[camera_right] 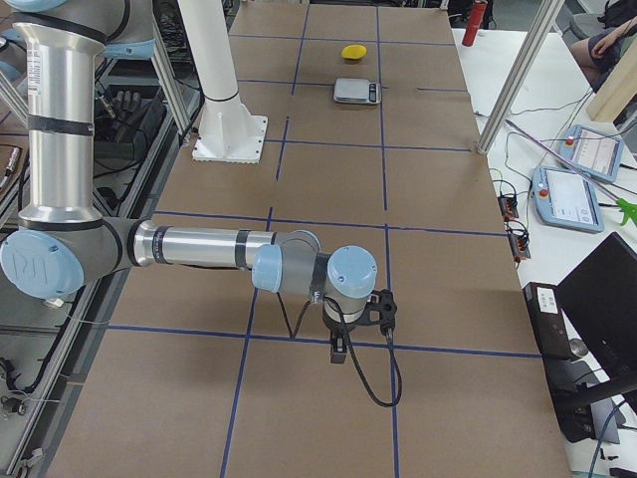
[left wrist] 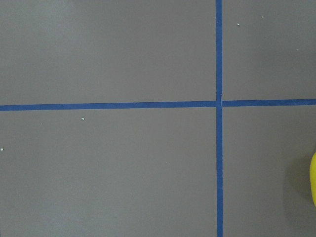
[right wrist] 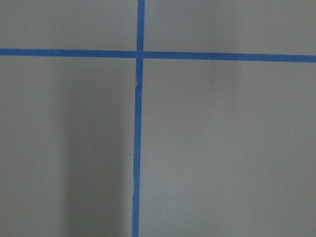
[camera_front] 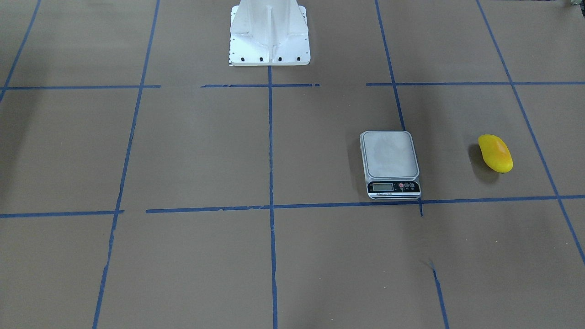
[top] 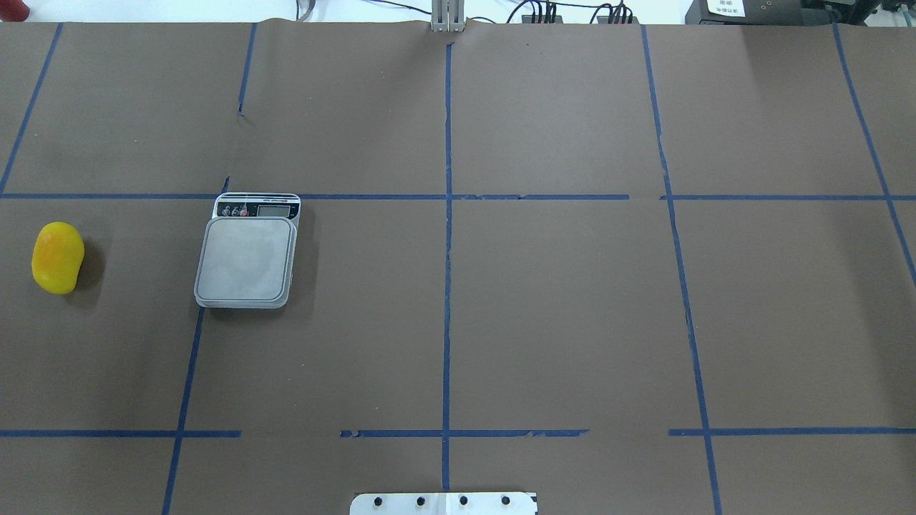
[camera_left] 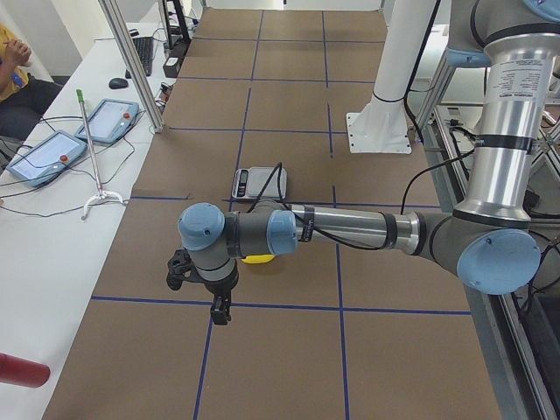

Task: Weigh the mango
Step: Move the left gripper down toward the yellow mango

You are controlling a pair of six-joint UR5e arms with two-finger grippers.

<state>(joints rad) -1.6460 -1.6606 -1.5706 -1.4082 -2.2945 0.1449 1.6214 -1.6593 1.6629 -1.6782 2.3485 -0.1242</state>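
The mango (camera_front: 495,153) is bright yellow with an orange blush and lies on the brown table on the robot's left side, apart from the scale (camera_front: 390,157). In the overhead view the mango (top: 57,257) is left of the scale (top: 247,259), whose platform is bare. My left gripper (camera_left: 220,313) shows only in the exterior left view, hanging above the table near the mango (camera_left: 256,258); I cannot tell if it is open. A yellow sliver of the mango (left wrist: 314,180) shows in the left wrist view. My right gripper (camera_right: 338,351) shows only in the exterior right view, far from the mango (camera_right: 352,51); whether it is open or closed is unclear.
The white robot pedestal (camera_front: 269,34) stands at the table's robot-side middle. Blue tape lines grid the brown surface. A side bench with tablets (camera_left: 44,153) and cables runs along the operators' edge. A red bottle (camera_left: 22,370) lies at the left end.
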